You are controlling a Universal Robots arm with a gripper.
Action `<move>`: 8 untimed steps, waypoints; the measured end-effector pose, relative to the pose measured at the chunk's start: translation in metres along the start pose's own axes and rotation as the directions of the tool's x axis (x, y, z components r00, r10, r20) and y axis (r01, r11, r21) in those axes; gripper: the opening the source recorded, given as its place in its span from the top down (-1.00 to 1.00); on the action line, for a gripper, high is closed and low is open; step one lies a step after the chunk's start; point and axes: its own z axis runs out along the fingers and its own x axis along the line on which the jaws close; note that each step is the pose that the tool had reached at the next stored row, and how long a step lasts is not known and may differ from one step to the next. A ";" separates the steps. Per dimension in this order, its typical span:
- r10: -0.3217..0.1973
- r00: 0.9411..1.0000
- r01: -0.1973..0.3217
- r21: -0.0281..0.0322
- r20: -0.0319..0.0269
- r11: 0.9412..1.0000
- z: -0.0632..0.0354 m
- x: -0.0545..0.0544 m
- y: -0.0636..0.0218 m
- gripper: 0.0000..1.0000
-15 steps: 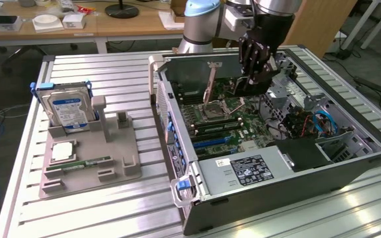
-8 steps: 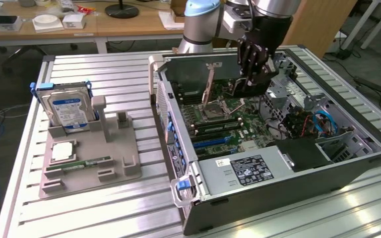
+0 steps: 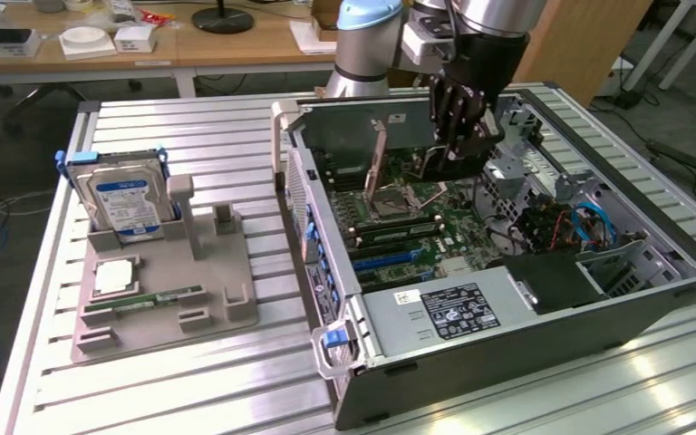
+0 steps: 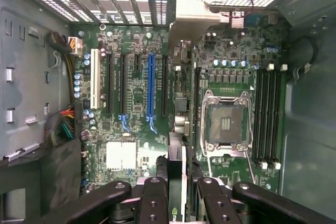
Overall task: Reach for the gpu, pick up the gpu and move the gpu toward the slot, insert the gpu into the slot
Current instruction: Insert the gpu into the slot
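Black fingers (image 4: 152, 203) of the gripper (image 4: 178, 200) sit closest to the lens in the wrist view, pinched on the gpu (image 4: 177, 156), which is seen edge-on. Its silver bracket (image 4: 202, 14) is at the far end, toward the case's rear wall. The card hangs over the motherboard (image 4: 131, 129), just beside the CPU socket (image 4: 224, 121), between it and the blue slot (image 4: 151, 85), and is not seated in anything. Board count: one CPU socket, four memory slots (image 4: 268, 114) on the socket's side away from the card, one blue slot, one white slot (image 4: 94, 80). Black slots look like four, hard to be sure.

Exterior view: the gripper (image 3: 460, 140) is inside the open PC case (image 3: 638, 299), above and just beyond the CPU socket (image 3: 393, 207). The dark gpu (image 3: 442, 168) is clamped between the fingers, clear of the board. The blue slot (image 3: 384, 258) lies on the socket's near side, and one power supply (image 3: 445, 308) is nearer still. Well apart from the socket, outside the case toward the exterior view's left, is one grey holder (image 3: 167, 308). It carries one hard drive (image 3: 128, 195), one green memory stick (image 3: 160, 297) and one square silver chip (image 3: 116, 275).

Step, my read: pick-up is done, the carry toward the slot is in hand, and insertion is not done. Seating likely calls for the card's edge parallel over the slot, the bracket lined up with the rear opening, and a straight push down.
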 end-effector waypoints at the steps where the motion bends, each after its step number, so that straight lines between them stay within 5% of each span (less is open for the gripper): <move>1: 0.000 1.000 0.000 0.000 0.000 1.000 0.0001 0.001 0.0000 0.47; 8: -0.002 1.000 0.002 0.000 0.000 1.000 0.0027 0.006 0.0050 0.47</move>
